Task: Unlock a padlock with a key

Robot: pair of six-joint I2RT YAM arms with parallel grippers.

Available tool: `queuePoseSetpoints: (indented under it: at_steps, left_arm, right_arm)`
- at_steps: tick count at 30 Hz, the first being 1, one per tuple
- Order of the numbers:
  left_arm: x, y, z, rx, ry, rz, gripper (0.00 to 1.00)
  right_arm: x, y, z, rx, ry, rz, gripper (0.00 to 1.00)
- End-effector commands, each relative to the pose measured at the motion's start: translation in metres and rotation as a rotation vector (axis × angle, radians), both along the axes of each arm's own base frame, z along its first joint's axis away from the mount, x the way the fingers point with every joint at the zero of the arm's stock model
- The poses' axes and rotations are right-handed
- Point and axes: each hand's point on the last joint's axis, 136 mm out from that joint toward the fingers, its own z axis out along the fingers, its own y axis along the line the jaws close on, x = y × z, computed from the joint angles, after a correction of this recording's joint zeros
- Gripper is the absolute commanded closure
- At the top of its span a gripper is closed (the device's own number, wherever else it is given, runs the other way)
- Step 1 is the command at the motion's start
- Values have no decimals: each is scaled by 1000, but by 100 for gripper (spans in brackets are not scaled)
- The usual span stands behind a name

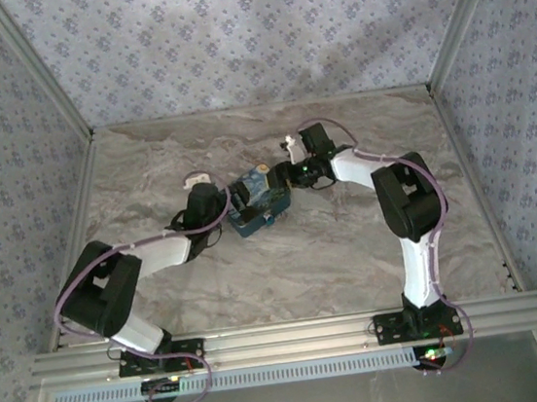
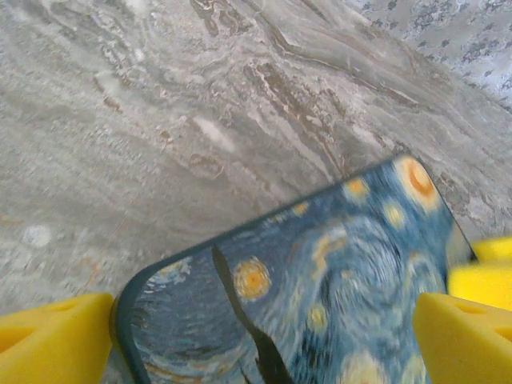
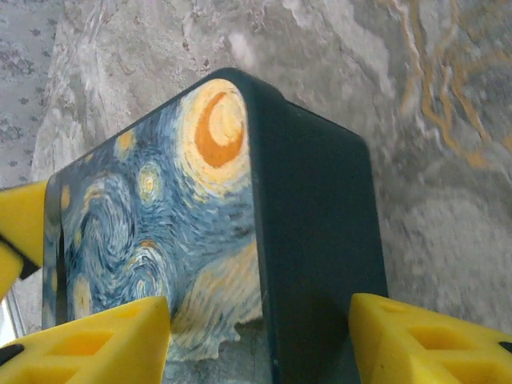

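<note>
Blue swirl-print box (image 1: pixel 259 205) is seen near the middle of the worktop (image 1: pixel 354 259), a bit toward the far edge and set at a slant to the edges. Left gripper (image 1: pixel 233 205) is placed at the box's near-left end, right gripper (image 1: pixel 287 173) at its far-right end. In the left wrist view the left gripper (image 2: pixel 256 344) is spread wide, with the box's printed face between its yellow fingers (image 2: pixel 52 336); a firm hold cannot be told. In the right wrist view the right gripper (image 3: pixel 260 352) is only partly open, with a box corner, printed face and dark side wall, between its fingers (image 3: pixel 432 344); grip cannot be told. Yellow bits (image 2: pixel 484 276) are seen at the box's right edge, another (image 3: pixel 18 228) at its left edge. Padlock or finger cannot be told, so the padlock's place is not settled.
</note>
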Motion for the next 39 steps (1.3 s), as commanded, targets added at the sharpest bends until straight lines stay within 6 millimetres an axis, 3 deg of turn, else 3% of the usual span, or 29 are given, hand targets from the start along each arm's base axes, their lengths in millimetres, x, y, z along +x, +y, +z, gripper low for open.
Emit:
queuePoseSetpoints:
  at_steps: [1,5,12,17,20,25,30,34,39]
  left_arm:
    - [21,-21,19,-42,-36,-64,6]
    - [39,-38,21,-62,-25,-103,7]
    - [62,-44,19,-70,-18,-110,7]
    - [69,-38,14,-67,-1,-95,7]
    - [69,-24,16,-54,-8,-64,5]
    - [61,0,26,-13,-21,-39,3]
    - [41,17,40,34,-25,-34,3]
    - [15,16,47,43,-12,-58,3]
    - [-17,-5,48,64,4,-114,4]
  right_arm:
    - [-12,-8,8,3,-9,-35,38]
    - [-19,-14,1,-10,8,-67,38]
    - [8,-14,7,-21,-19,-125,39]
    - [20,-19,9,-28,-20,-165,39]
    - [18,-35,7,-88,-30,-203,35]
    - [5,-73,6,-215,-43,-285,30]
    - [-13,-120,6,-348,-28,-393,33]
    - [-33,-152,10,-489,8,-487,37]
    - [-59,-160,-4,-538,173,-527,44]
